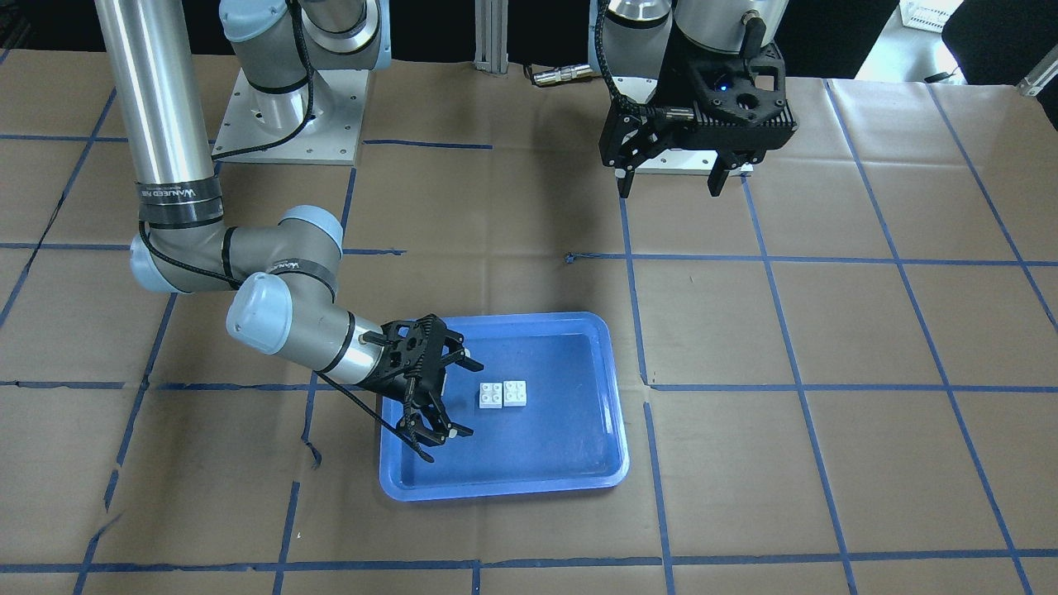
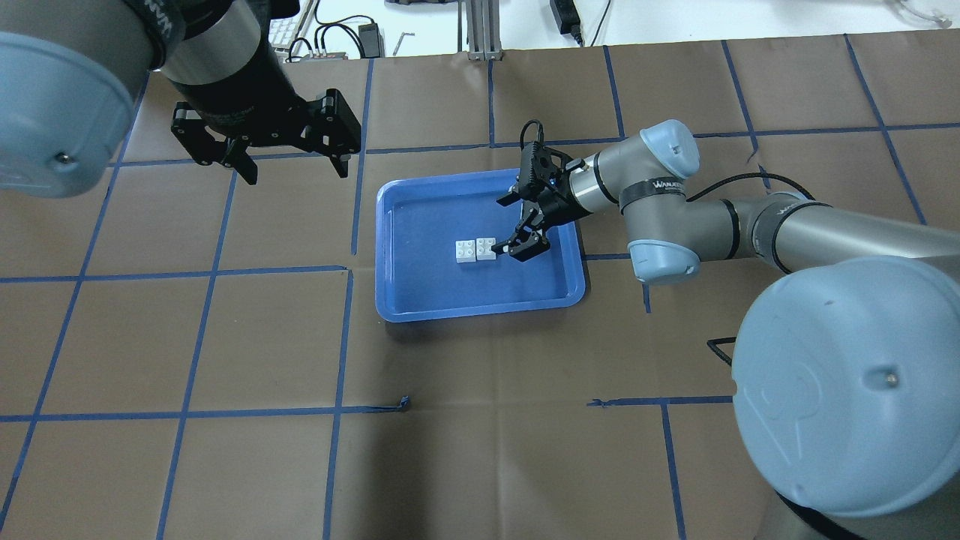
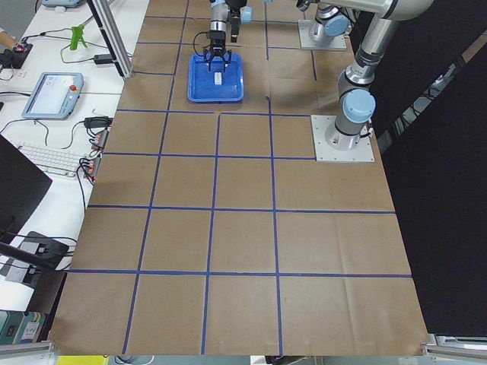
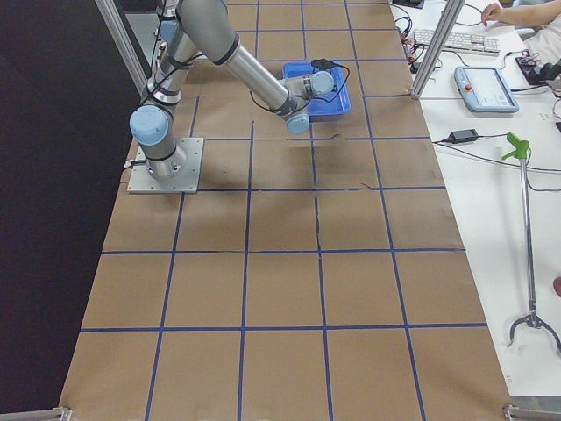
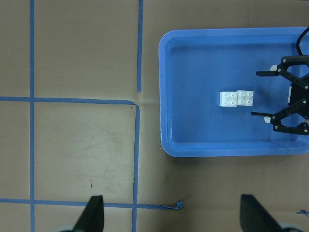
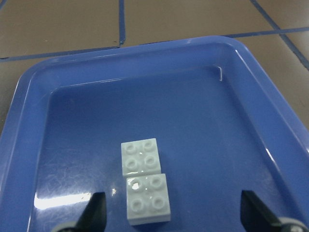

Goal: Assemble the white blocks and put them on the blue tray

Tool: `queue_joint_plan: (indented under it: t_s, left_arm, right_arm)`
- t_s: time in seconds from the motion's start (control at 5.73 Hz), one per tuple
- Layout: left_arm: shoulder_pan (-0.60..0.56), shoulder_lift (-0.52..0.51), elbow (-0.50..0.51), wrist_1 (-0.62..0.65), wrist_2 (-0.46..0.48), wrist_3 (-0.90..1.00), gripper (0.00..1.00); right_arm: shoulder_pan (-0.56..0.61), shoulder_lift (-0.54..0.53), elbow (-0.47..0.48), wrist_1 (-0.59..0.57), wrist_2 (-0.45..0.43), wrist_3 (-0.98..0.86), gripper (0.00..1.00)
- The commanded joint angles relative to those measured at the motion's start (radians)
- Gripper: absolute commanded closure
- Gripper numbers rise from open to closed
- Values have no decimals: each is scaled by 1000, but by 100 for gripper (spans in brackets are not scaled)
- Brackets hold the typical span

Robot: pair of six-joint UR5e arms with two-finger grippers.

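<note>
The brown-papered counter [image 1: 826, 330], gridded with blue tape [image 1: 769, 260], carries the blue tray [image 1: 537, 450] near its middle. The right gripper [image 1: 463, 398] reaches in low over one end of the tray, jaws spread wide and holding nothing. The left gripper [image 1: 669, 183] hangs high over bare counter, well apart from the tray, jaws likewise wide and empty. Just ahead of the right gripper, on the tray floor, lie the white blocks [image 1: 503, 395], studs up, side by side and touching along one edge, neither on top of the other. So the blocks are in the tray, yet the joining looks undone, and the step in hand seems to be the right gripper's withdrawal from the blocks. The next move would call for drawing the open right gripper back out of the tray, leaving both blocks where they lie. Three things would stand in the way of pressing one block onto the other. The neighbouring block touches one face, so no finger fits there. The tray's raised rim limits how low the wrist can go. On the glossy floor the lower block may slide under pressure, which the left gripper might have to steady.
</note>
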Motion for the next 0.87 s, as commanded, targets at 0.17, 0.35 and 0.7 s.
queue_joint_plan:
  t_s: [0.17,0.35,0.7]
  left_arm:
    - [0,1,-1,0,0,0,1]
    - [0,-1,-1,0,0,0,1]
    - [0,1,0,0,-2,0,1]
  right_arm:
    - [-6,-196,-8,189,-293,423,0]
    - [-11,-259,-14,292,-399,512,0]
    - [-18,-370,-19,444,-620,853,0]
